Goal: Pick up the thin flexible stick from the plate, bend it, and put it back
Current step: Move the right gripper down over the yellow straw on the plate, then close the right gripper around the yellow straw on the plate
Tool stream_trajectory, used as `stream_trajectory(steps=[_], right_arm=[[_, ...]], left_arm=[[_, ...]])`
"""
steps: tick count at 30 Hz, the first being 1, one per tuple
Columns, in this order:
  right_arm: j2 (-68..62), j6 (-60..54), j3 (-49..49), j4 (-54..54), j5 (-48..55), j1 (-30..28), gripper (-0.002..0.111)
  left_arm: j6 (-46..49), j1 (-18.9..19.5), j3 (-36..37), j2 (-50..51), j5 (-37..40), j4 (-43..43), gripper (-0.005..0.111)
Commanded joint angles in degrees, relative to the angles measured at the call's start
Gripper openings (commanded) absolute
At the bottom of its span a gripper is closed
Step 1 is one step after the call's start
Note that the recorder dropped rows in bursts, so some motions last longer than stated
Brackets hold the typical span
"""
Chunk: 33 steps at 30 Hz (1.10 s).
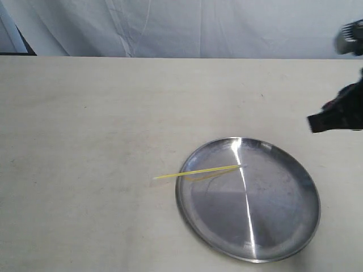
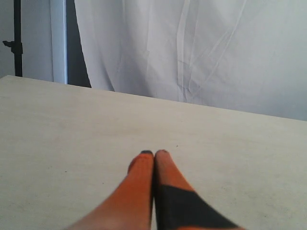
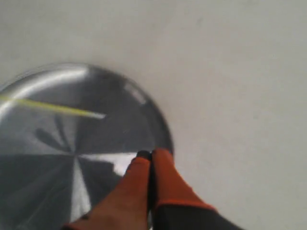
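The round silver plate (image 1: 283, 226) lies on the table at the lower right of the exterior view. The thin yellow stick (image 1: 195, 171) rests across the plate's left rim, one end over the dish, the other over the table. The right wrist view shows the same stick (image 3: 53, 107) on the plate (image 3: 43, 167). My right gripper (image 3: 150, 154) is shut and empty, hovering over the plate's rim; in the exterior view only a dark part of the right arm (image 1: 337, 116) shows at the right edge. My left gripper (image 2: 154, 153) is shut and empty over bare table.
A pale tabletop (image 1: 91, 141) spreads wide to the left of the plate. A white curtain (image 1: 198, 25) hangs behind the table's far edge. A bright glare streak (image 1: 247, 198) runs down the plate. A dark stand (image 2: 17, 38) stands at the back.
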<state>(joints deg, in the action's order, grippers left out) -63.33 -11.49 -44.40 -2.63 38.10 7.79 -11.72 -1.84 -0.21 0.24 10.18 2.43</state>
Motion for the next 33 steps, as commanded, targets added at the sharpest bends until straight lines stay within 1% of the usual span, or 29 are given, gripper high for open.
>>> stream_trajectory(steps=[1,3,5,8,10,14,19,30,33], right_arm=[[-18.93,-11.81,-14.41,-6.32,11.85,6.26,0.002],[-25.66,-12.84,-18.28,-5.86,12.37,9.18,0.009],[-30.51,-15.55,-21.06,-5.08,13.17,12.26,0.023],[-36.16,-22.41,-23.22,-4.33,14.51,16.02,0.05],[-38.3,-23.42,-23.36,-3.34,14.02,17.62,0.059],[-41.62,-23.42,-23.36,-1.42,13.8,19.68,0.055],[-43.26,-23.42,-23.36,-1.29,9.93,19.68,0.055],[-49.3,-23.29,-23.26,0.25,5.96,19.68,0.055],[-50.88,-19.91,-23.26,1.75,4.58,19.68,0.054]], left_arm=[[0.19,0.04,0.21,-0.24,0.14,0.2,0.0],[0.19,0.04,0.21,-0.24,0.14,0.2,0.0],[0.19,0.04,0.21,-0.24,0.14,0.2,0.0],[0.19,0.04,0.21,-0.24,0.14,0.2,0.0],[0.19,0.04,0.21,-0.24,0.14,0.2,0.0],[0.19,0.04,0.21,-0.24,0.14,0.2,0.0],[0.19,0.04,0.21,-0.24,0.14,0.2,0.0],[0.19,0.04,0.21,-0.24,0.14,0.2,0.0],[0.19,0.04,0.21,-0.24,0.14,0.2,0.0]])
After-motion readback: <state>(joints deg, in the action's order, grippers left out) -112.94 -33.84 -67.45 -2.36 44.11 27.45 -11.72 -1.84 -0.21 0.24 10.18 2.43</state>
